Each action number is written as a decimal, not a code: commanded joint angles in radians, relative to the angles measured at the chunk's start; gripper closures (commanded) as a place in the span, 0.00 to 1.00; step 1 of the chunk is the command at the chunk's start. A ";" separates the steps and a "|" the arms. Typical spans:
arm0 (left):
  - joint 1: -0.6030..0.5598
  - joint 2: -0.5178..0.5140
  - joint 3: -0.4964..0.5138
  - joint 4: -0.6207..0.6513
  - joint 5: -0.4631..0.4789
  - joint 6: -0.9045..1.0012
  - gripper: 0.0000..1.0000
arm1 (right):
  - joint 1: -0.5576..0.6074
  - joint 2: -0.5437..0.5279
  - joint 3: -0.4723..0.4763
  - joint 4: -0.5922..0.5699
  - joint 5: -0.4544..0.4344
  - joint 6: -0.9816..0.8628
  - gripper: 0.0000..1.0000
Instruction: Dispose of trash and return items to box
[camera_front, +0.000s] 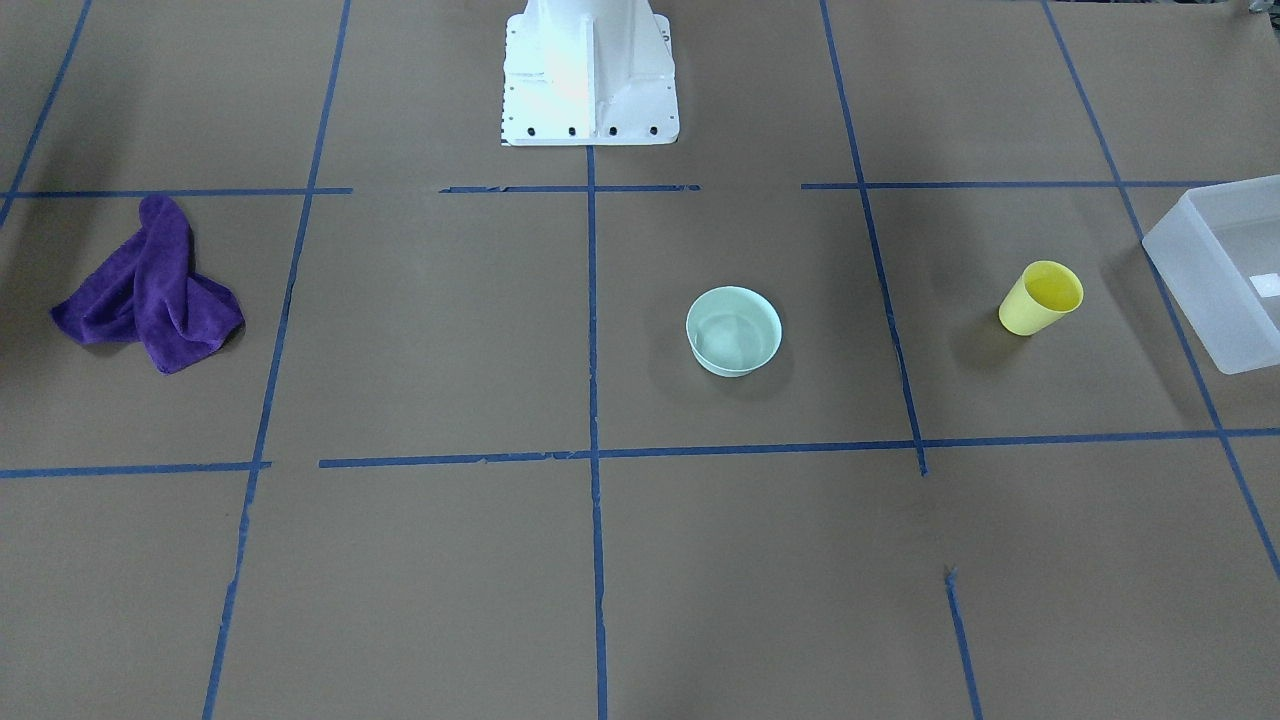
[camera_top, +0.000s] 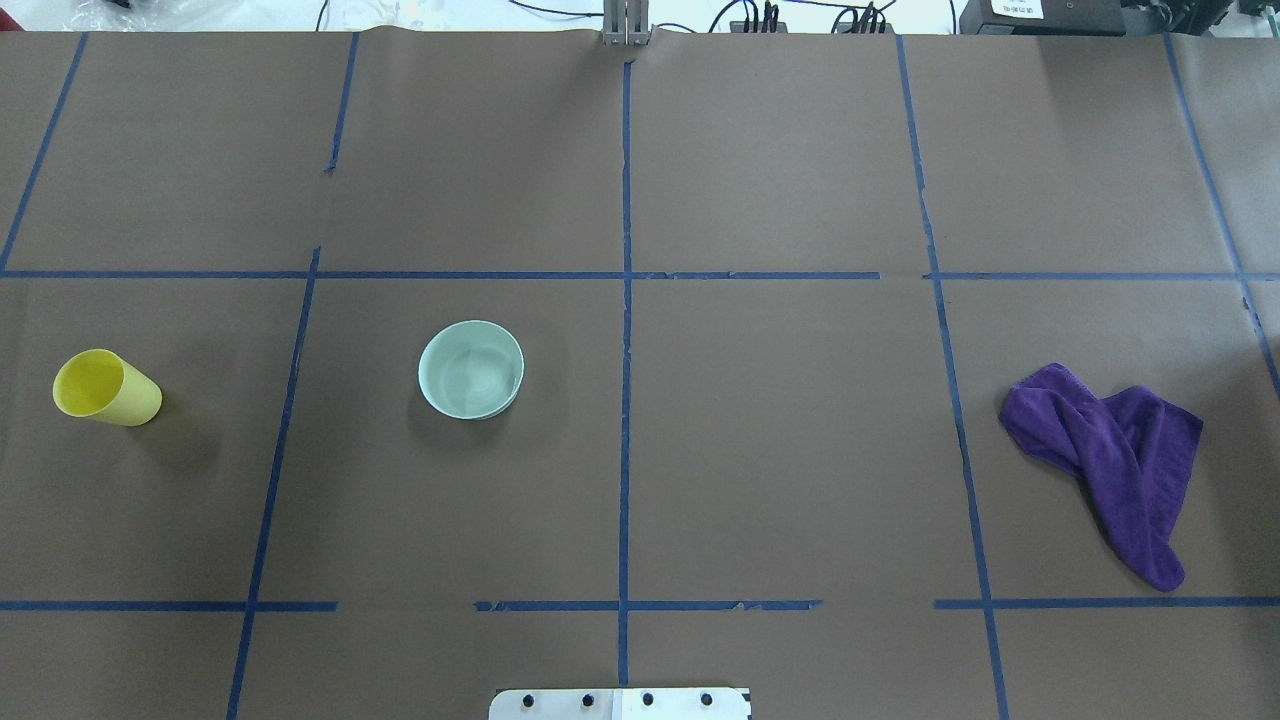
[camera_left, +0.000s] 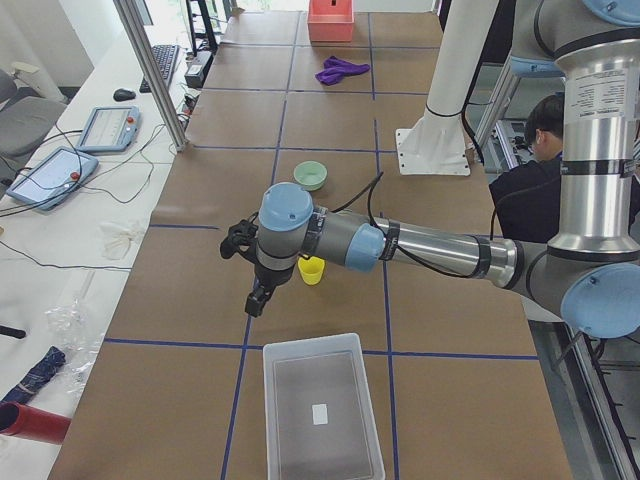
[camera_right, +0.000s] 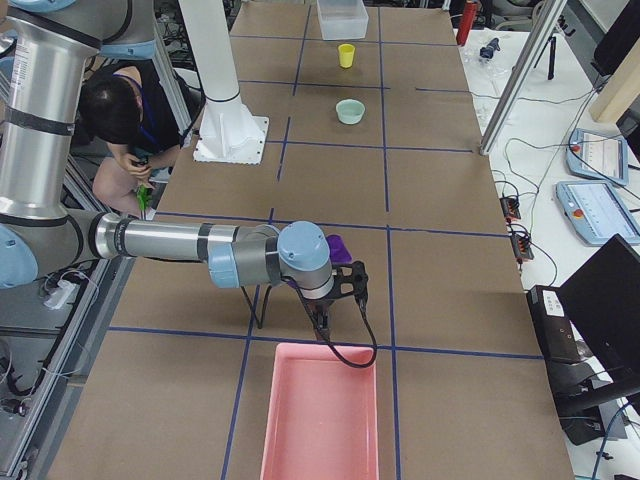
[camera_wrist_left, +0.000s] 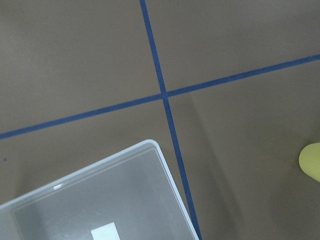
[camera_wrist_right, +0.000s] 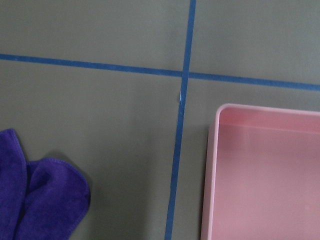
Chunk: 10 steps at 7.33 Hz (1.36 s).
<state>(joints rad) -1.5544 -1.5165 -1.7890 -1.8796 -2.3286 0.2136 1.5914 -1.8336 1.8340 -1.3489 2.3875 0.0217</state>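
Note:
The yellow cup stands upright on the brown table, and also shows in the overhead view. The mint-green bowl sits upright nearer the middle. The frosted white box lies at the table's left end, and its corner shows in the left wrist view. My left gripper hangs above the table between the cup and the box. My right gripper hangs above the table beside a pink bin. Both show only in side views, and both are open.
A crumpled purple cloth lies on the right side, close to my right gripper. A pink bin stands at the right end of the table. Blue tape lines grid the table. The white robot base stands at the near edge.

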 joint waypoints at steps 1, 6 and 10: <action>0.039 -0.020 0.061 -0.312 -0.003 -0.073 0.00 | -0.001 0.020 -0.002 0.056 0.079 0.010 0.00; 0.307 0.066 0.072 -0.687 -0.011 -0.639 0.00 | -0.001 0.007 -0.005 0.140 0.069 0.043 0.00; 0.645 0.159 0.075 -0.739 0.469 -1.133 0.22 | -0.001 -0.009 -0.004 0.212 0.068 0.041 0.00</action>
<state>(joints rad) -1.0276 -1.3661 -1.7193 -2.6132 -1.9818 -0.7536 1.5907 -1.8447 1.8287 -1.1716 2.4552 0.0627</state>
